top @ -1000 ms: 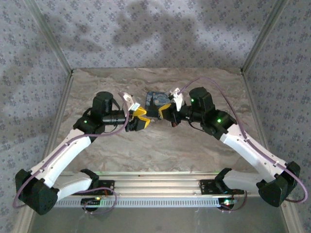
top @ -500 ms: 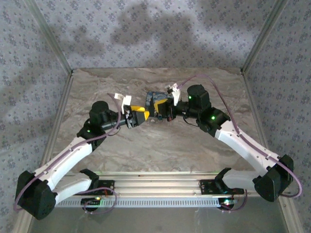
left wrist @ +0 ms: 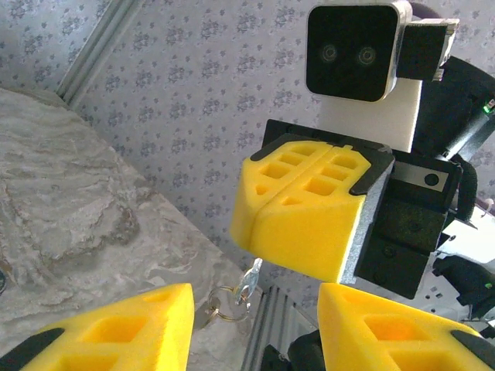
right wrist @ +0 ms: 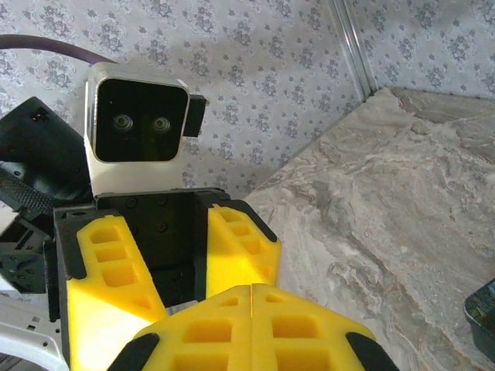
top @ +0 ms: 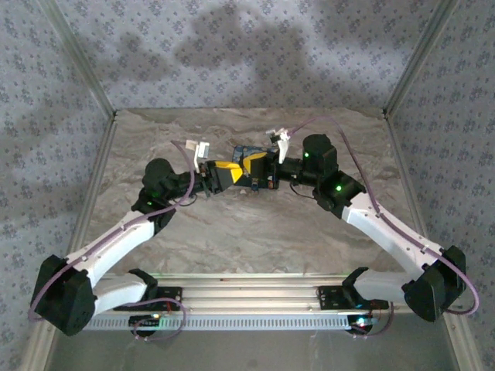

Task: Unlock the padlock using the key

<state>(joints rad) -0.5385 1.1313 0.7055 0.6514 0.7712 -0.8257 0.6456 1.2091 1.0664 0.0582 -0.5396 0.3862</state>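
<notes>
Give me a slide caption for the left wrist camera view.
Right gripper, shut, dangles the key and ring facing the open left gripper.

yellow pincer pads [left wrist: 309,232] — grey-veined marble table [top: 255,232] — blue-grey walls [top: 232,69], small floral print.

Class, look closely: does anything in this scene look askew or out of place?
Yes. The key hangs tilted from the tip of the shut right gripper, its ring dangling free below, rather than pointing straight out. The left gripper stands open, facing it.
</notes>
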